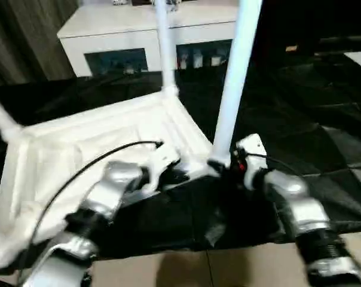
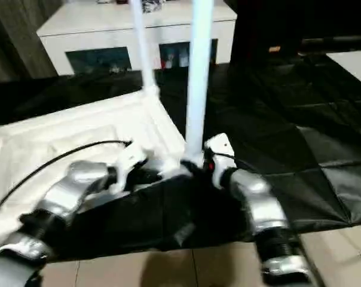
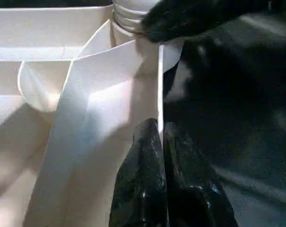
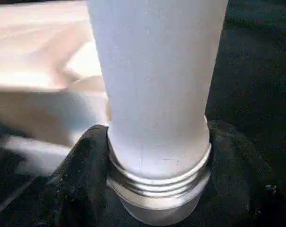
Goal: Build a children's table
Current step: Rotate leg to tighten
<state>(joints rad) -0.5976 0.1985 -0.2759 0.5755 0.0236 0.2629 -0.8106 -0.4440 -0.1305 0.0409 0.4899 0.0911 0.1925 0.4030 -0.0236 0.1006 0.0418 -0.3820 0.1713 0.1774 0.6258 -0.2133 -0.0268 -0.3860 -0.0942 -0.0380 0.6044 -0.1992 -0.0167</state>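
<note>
Right wrist view is catching the right tool [image 4: 157, 189] wrapping the threaded leg [image 4: 157, 85] at the upturned tabletop's [image 1: 109, 128] corner socket, left tool [image 3: 162, 165] pinching the rim, so twisting it home likely comes next.

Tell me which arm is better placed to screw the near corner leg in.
Right. The right gripper has its fingers around the base of the upright leg, at its threaded collar. The left gripper is shut on the tabletop rim, which looks like bracing.
</note>
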